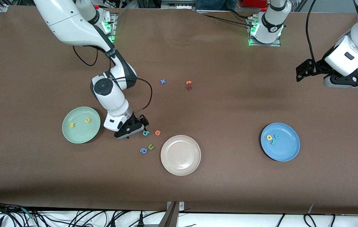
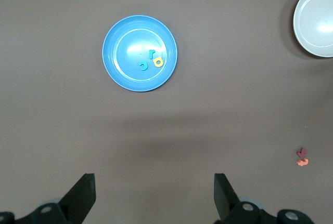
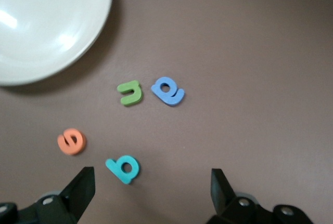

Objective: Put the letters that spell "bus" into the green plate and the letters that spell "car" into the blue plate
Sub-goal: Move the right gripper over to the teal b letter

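- One letter of "bus" is left outside: the teal "b" (image 1: 145, 133) lies flat on the tabletop (image 1: 229, 104), between the green plate (image 1: 79, 134) and the beige plate (image 1: 180, 154), with the orange round letter (image 1: 157, 132) just beside it.
- Two others, the yellow "u" (image 1: 88, 120) and the yellow "s" (image 1: 72, 125), already rest in the green plate; the teal "c" (image 1: 277, 136), yellow "a" (image 1: 269, 137) and teal "r" (image 1: 272, 142) sit close together in the blue plate (image 1: 289, 151).
- We judge the "b" to be light, soft foam, thin and low on the tabletop, so it may squash or skid under a hard pinch.
- We would take it across its straight stem or across the round bowl, fingers coming down to the tabletop on either side.
- Our right tool (image 1: 136, 127) hangs low just beside the "b", jaws spread wide and holding nothing; in the right wrist view the "b" (image 3: 124, 169) lies between the two fingers, nearer one of them, so a small sideways shift should centre it.
- The green "u" (image 1: 150, 146) and blue "a" (image 1: 143, 150) lie a little nearer the front camera and are not ours to take.
- Our left tool (image 1: 304, 71) waits, open and empty, high over the tabletop at the left arm's end.
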